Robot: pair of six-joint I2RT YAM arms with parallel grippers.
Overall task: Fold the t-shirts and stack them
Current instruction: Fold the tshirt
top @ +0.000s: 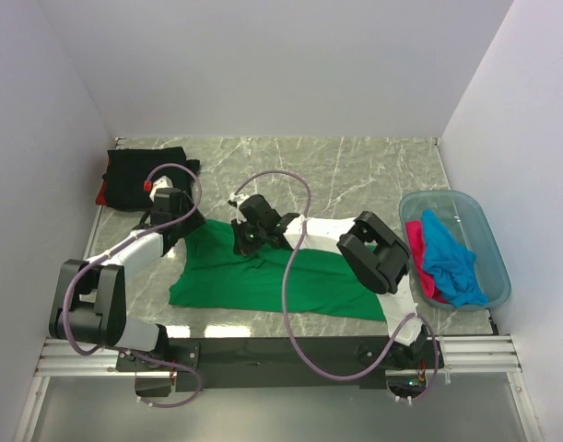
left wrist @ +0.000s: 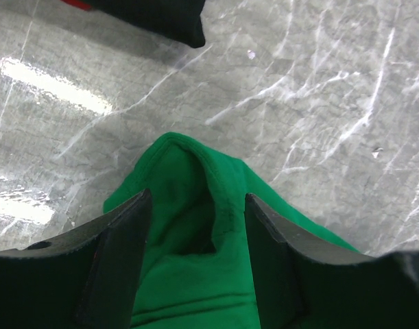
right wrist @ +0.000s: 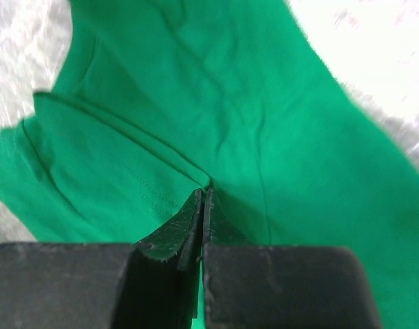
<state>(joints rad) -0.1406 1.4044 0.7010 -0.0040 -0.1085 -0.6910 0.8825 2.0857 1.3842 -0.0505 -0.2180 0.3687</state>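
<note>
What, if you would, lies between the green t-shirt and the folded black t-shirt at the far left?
In the left wrist view, only bare marble table separates the green t-shirt from the black t-shirt.

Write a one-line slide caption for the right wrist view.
Right claw pinched shut on a fold of the green t-shirt spread over the marble table.

A grey marble-patterned tabletop (top: 355,170) is filling the middle of the scene, and plain white walls (top: 263,64) are standing along its far, left and right edges. Bright light is reflecting in white patches near the left edge, and a metal rail (top: 484,354) is running along the near edge.
</note>
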